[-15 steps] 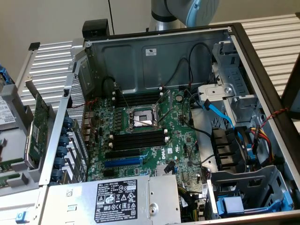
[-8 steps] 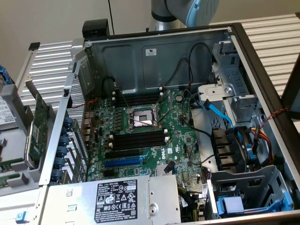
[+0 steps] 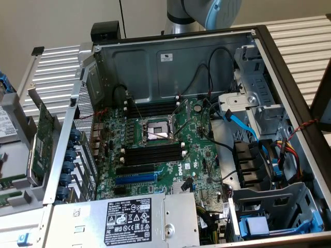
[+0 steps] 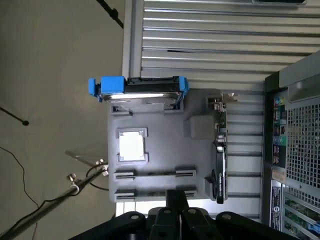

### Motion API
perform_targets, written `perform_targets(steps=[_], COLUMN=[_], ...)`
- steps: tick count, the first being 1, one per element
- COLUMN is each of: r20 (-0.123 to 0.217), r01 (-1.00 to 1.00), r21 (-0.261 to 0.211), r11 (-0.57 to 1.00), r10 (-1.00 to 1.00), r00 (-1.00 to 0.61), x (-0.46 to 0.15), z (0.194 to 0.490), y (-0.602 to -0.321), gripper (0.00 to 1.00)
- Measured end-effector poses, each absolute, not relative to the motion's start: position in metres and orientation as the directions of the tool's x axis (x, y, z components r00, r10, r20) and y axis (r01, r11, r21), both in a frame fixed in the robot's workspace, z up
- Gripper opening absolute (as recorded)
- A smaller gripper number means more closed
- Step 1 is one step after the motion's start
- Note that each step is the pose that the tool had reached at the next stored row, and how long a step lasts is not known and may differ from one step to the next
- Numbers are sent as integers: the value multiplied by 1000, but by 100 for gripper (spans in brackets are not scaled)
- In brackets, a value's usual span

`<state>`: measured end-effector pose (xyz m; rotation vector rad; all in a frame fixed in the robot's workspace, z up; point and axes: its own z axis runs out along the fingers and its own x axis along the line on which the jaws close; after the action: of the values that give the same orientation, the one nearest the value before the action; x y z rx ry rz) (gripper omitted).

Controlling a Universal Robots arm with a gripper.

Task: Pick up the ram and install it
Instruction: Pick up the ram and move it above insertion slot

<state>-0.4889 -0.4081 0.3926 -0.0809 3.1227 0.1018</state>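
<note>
Currently finds tool point(image 4: 176, 200) closed tight, holding nothing, hovering nr grey holder point(image 4: 165, 145). Notes ram point(image 4: 155, 173) on edge in holder clips, prob. for top grip; ungripped. Sees PC case point(image 3: 289, 77) open, mem slots point(image 3: 153, 154) exposed for install.

Soft, even room light, no harsh shadows. The case point(image 3: 170, 67) is a bit dim inside, and the white square point(image 4: 132, 146) on the grey tray point(image 4: 165, 145) blows out.

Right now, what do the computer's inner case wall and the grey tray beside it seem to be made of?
The case wall looks like bare sheet metal: dull grey sheen, folded edges. The grey tray seems matte plastic, perhaps printed: even flat colour, no shine.
</note>
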Motion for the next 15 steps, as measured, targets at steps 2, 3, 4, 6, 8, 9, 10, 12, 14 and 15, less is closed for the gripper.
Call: perform_targets(steps=[2,3,4,6,8,9,10,12,14,15], r20=[-18,-18,-18,-18,-18,-18,-18,-18,-18,-18], r01=[-90,-107,-125,-160,-196,-214,-233,-268,-302,-319], r21=[65,65,65,65,65,65,65,65,65,65], r11=[994,992,990,985,978,975,970,961,951,945], r10=[-89,-106,-124,-159,-195,-213,-232,-267,-301,-319], r00=[-996,-994,-992,-987,-981,-977,-973,-964,-953,-948], x=[-489,-489,-489,-489,-489,-489,-489,-489,-489,-489], z=[393,393,393,393,393,393,393,393,393,393], y=[-408,-408,-408,-408,-408,-408,-408,-408,-408,-408], gripper=[11,11,11,11,11,11,11,11,11,11])
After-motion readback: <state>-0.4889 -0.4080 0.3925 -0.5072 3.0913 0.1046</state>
